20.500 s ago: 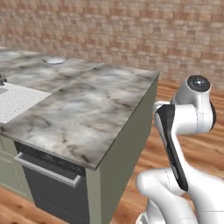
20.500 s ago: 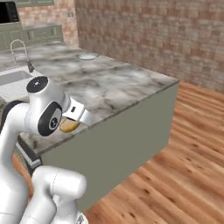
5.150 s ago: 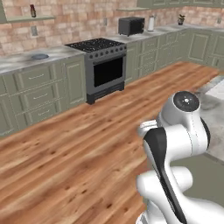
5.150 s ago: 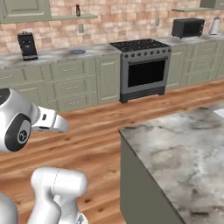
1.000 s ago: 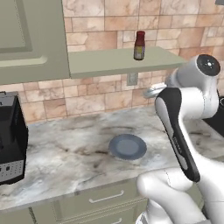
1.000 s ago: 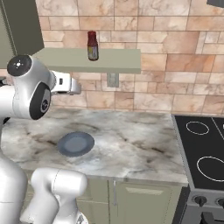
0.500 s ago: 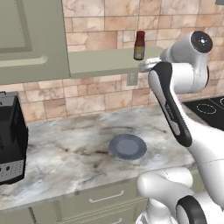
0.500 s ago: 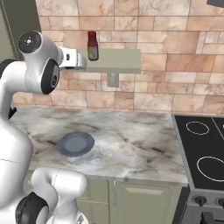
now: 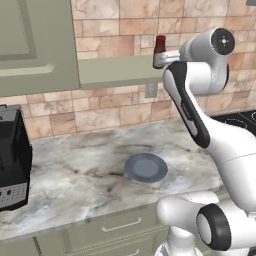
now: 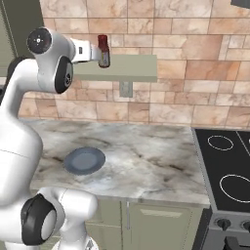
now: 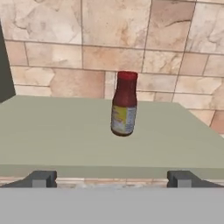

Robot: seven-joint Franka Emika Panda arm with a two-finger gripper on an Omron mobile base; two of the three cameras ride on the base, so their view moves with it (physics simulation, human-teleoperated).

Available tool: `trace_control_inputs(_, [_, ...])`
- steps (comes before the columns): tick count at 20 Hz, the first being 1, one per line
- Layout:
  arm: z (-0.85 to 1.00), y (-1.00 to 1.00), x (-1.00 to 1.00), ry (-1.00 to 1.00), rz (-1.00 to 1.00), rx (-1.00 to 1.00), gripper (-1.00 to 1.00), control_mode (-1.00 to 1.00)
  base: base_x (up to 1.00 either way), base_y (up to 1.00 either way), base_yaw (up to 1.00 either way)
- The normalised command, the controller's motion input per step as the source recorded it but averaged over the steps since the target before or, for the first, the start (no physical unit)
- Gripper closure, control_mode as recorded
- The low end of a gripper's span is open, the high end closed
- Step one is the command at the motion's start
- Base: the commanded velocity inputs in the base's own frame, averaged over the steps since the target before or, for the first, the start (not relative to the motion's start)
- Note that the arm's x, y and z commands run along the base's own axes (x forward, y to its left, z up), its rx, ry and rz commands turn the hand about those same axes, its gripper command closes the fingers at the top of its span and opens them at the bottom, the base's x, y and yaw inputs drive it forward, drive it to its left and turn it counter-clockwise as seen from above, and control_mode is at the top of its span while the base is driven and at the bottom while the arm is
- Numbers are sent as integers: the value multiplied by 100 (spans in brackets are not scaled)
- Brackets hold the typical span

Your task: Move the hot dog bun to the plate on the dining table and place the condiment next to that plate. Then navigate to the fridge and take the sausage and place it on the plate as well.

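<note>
A dark red-brown condiment (image 11: 124, 105) bottle with a red cap and a pale yellow label band stands on a sage-green shelf (image 11: 87, 131), backed by a brick wall (image 11: 57, 52) of tan, pink and cream stone blocks with pale mortar lines. Below, a counter (image 9: 75, 175) of grey-white marble runs with darker brown-grey veins, carrying a blue-grey round plate (image 9: 146, 167). A black appliance (image 9: 12, 160) with small white markings sits at the left. Cabinet fronts (image 9: 35, 45) are the same muted green, with silver drawer handles. The stovetop (image 10: 227, 166) is black with white burner rings, and a grey outlet (image 10: 126, 88) is on the wall.
</note>
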Motion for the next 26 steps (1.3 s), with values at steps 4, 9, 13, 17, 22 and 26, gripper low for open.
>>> trace_control_inputs(4, [0,-2,6,-26,-7,5,-100,-100,0,0,0])
trace_control_inputs(9, [0,-5,8,-12,-2,10,-100,-100,0,0,0])
trace_control_inputs(13, [0,-2,0,-1,0,1,-100,-100,0,0,0])
trace_control_inputs(17, [0,0,5,0,0,0,-100,-100,0,0,0])
trace_control_inputs(22, [0,-6,1,0,0,0,-100,-100,0,0,0])
trace_control_inputs(26, [0,-8,6,0,0,1,-100,-100,0,0,0])
